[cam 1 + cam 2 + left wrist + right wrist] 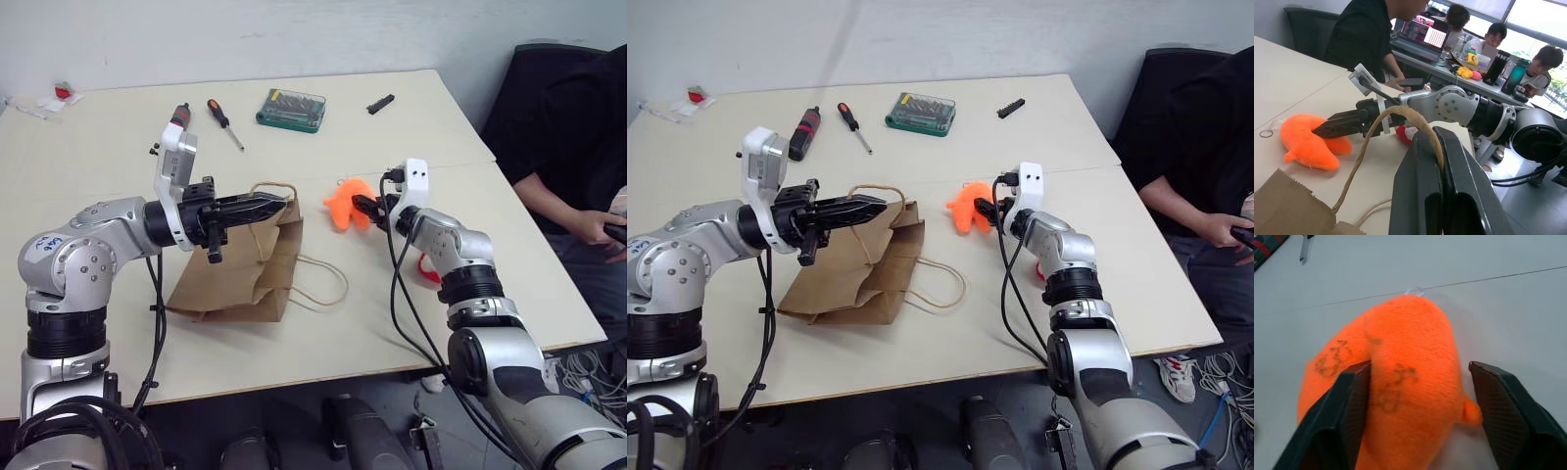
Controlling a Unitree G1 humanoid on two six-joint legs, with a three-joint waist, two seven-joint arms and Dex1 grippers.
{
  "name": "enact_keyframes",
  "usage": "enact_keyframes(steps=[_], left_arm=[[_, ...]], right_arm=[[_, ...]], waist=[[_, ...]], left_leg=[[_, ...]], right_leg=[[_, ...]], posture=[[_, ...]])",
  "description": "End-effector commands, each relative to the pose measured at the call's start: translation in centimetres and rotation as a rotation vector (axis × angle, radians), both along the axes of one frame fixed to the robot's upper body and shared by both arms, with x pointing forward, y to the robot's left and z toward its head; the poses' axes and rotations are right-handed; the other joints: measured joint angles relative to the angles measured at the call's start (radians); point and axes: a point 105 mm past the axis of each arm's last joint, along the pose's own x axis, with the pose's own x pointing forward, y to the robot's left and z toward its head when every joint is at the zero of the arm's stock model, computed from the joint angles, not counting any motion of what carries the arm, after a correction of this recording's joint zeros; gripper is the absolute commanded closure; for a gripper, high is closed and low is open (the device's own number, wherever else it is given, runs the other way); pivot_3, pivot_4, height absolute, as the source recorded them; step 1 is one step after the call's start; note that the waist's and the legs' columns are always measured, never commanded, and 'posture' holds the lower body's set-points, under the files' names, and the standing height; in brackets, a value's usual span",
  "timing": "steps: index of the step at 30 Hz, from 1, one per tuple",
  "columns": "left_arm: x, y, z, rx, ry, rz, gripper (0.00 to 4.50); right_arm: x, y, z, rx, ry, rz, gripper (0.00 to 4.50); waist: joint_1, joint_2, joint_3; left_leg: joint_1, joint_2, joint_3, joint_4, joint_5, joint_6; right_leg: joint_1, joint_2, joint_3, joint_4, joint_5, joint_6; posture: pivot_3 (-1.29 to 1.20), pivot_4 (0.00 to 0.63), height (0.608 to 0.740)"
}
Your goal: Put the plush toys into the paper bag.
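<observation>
The brown paper bag (240,279) lies slumped on the table, its mouth lifted towards the orange toy. My left gripper (279,204) is shut on the bag's upper cord handle (1400,115) and holds it up off the table. The orange plush toy (343,208) lies just right of the bag's mouth. My right gripper (1419,364) is open around it, one finger (1354,401) against its side, the other (1503,406) a little apart. The red-and-white plush toy (428,269) lies behind my right forearm, mostly hidden.
The bag's other handle (328,284) lies flat on the table. At the back are a screwdriver (223,119), a green bit case (291,110), a black-and-red tool (179,116) and a small black part (380,103). A person (578,147) sits at the table's right edge.
</observation>
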Motion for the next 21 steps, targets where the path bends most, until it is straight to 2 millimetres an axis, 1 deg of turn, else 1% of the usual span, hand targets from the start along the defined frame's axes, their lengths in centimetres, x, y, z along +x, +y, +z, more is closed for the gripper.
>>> enact_keyframes(steps=[1, 2, 3, 5, 6, 7, 9, 10, 13, 15, 17, 21], left_arm=[[0.0, 0.3, 1.2, 0.005, -0.061, 0.007, 4.50], [0.0, 0.2, 1.2, 0.007, -0.064, 0.009, 4.50], [0.1, 0.2, 1.3, 0.007, -0.066, 0.009, 4.50], [0.1, 0.1, 1.4, 0.006, -0.068, 0.007, 4.50], [0.1, 0.1, 1.4, 0.005, -0.068, 0.000, 4.50], [0.0, -0.1, 1.4, 0.006, -0.068, -0.009, 4.50], [0.0, -0.2, 1.4, 0.009, -0.071, -0.020, 4.50], [0.0, -0.3, 1.5, 0.009, -0.072, -0.022, 4.50], [0.1, -0.7, 1.5, 0.003, -0.074, -0.037, 4.50], [0.1, -1.1, 1.5, 0.001, -0.074, -0.054, 4.50], [0.0, -1.5, 1.4, 0.001, -0.076, -0.069, 4.50], [0.0, -2.0, 1.6, -0.011, -0.086, -0.097, 4.50]], right_arm=[[-0.8, 0.0, 2.1, 0.011, -0.075, 0.042, 2.69], [-1.4, -0.1, 2.3, 0.015, -0.082, 0.062, 3.11], [-2.0, -0.2, 2.5, 0.015, -0.090, 0.090, 3.39], [-3.4, -0.2, 2.7, 0.004, -0.102, 0.144, 4.07], [-4.3, -0.2, 3.0, 0.006, -0.101, 0.181, 4.33], [-6.2, 0.3, 3.7, 0.008, -0.112, 0.271, 4.48], [-9.3, 1.6, 4.5, 0.005, -0.105, 0.415, 4.48], [-10.5, 2.4, 4.7, 0.004, -0.096, 0.463, 4.48], [-12.4, 4.6, 4.6, -0.031, -0.080, 0.546, 4.48], [-12.9, 6.0, 4.3, -0.063, -0.085, 0.587, 4.48], [-12.9, 7.1, 4.0, -0.079, -0.083, 0.608, 4.48], [-11.9, 9.4, 2.8, -0.177, -0.098, 0.632, 4.48]], waist=[[0.001, 0.000, 0.000], [0.002, 0.000, 0.000], [0.004, 0.000, 0.000], [0.008, 0.000, 0.000], [0.008, 0.000, 0.000], [0.010, 0.001, 0.001], [0.012, 0.003, 0.002], [0.011, 0.003, 0.002], [0.005, 0.003, 0.002], [0.006, 0.003, 0.002], [0.007, 0.003, 0.002], [0.009, 0.003, 0.002]], left_leg=[[0.000, 0.000, 0.000, 0.000, 0.000, 0.000], [0.000, 0.000, 0.000, 0.000, 0.000, 0.000], [-0.001, 0.000, 0.000, 0.000, 0.000, 0.000], [-0.001, 0.000, -0.001, -0.001, 0.000, 0.000], [-0.001, 0.000, -0.001, 0.000, 0.000, 0.000], [-0.001, 0.000, -0.001, 0.000, 0.000, 0.000], [-0.002, 0.000, -0.001, 0.000, 0.000, 0.000], [-0.002, 0.000, -0.001, 0.000, 0.000, 0.000], [0.000, 0.001, -0.001, 0.000, 0.000, -0.001], [0.001, 0.000, -0.001, 0.000, 0.000, -0.003], [0.000, -0.001, -0.001, 0.000, 0.000, -0.003], [-0.001, -0.002, -0.001, 0.000, 0.000, -0.003]], right_leg=[[0.000, 0.000, 0.000, 0.000, 0.000, 0.000], [0.000, 0.000, 0.000, 0.000, 0.000, 0.000], [0.000, 0.000, 0.000, 0.000, 0.000, 0.000], [0.000, 0.000, -0.001, -0.001, 0.000, 0.000], [0.000, 0.000, -0.001, -0.001, 0.000, 0.000], [0.000, 0.000, -0.001, -0.001, 0.000, 0.000], [0.000, 0.000, -0.001, -0.001, 0.000, 0.000], [0.000, 0.000, -0.001, -0.001, 0.000, 0.000], [0.000, 0.001, 0.000, -0.004, 0.000, 0.000], [0.000, 0.002, 0.000, -0.003, -0.001, -0.001], [0.000, 0.002, 0.000, -0.004, -0.001, -0.002], [0.000, 0.001, 0.000, -0.005, -0.001, -0.001]], posture=[[0.00, 0.150, 0.740], [0.00, 0.150, 0.740], [0.00, 0.150, 0.740], [0.00, 0.150, 0.740], [0.00, 0.150, 0.740], [0.00, 0.150, 0.740], [0.00, 0.150, 0.740], [0.00, 0.150, 0.740], [0.00, 0.150, 0.740], [0.00, 0.150, 0.740], [0.00, 0.150, 0.740], [0.00, 0.150, 0.740]])
